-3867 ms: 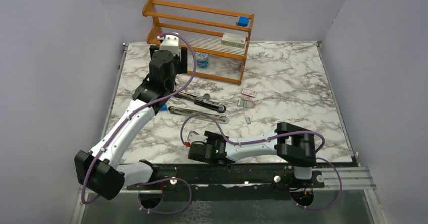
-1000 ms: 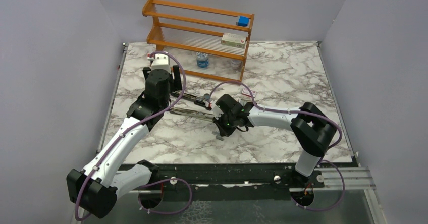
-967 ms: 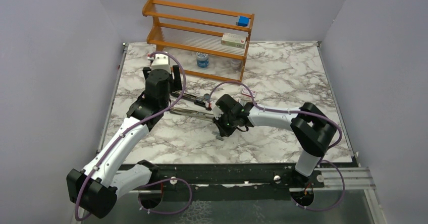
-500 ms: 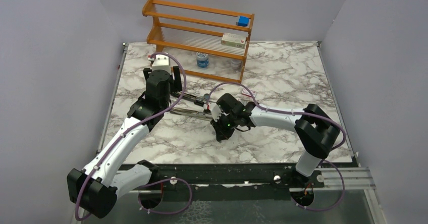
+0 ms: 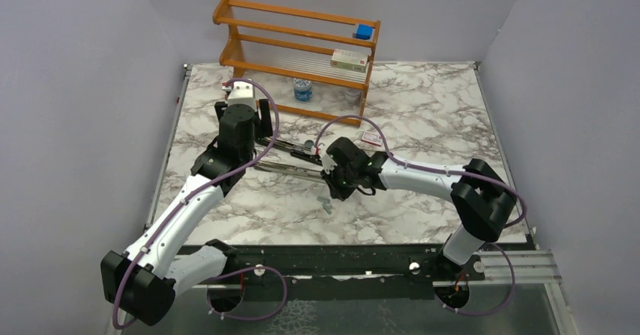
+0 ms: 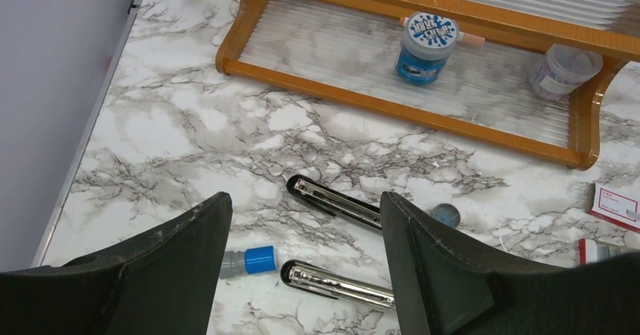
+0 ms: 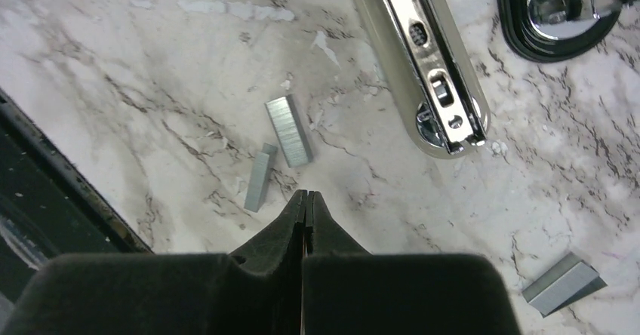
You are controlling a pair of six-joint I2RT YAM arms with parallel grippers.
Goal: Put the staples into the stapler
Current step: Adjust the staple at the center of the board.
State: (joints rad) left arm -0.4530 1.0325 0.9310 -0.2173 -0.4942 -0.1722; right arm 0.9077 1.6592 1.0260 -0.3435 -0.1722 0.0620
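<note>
The right claw (image 7: pixel 304 201) is seen pressed shut and empty above the counter (image 7: pixel 113 71). Two strips of the staples (image 7: pixel 289 130) are laid loose just ahead of its tips, slightly to the left, with their long axes pointed roughly away from it. The stapler (image 7: pixel 420 63) is laid opened out just beyond them, its silver channel slanted. The left claw (image 6: pixel 304 199) is held wide and empty over the stapler's far end, so the right arm is judged nearer the staples

The stapler (image 7: pixel 423 56) is lying opened out on the tabletop (image 7: pixel 151 71), its silver channel and black bar just beyond the right jaws. Two grey strips of staples (image 7: pixel 288 130) are lying just ahead of the jaws' tips, and a third is lying off to their right.
</note>
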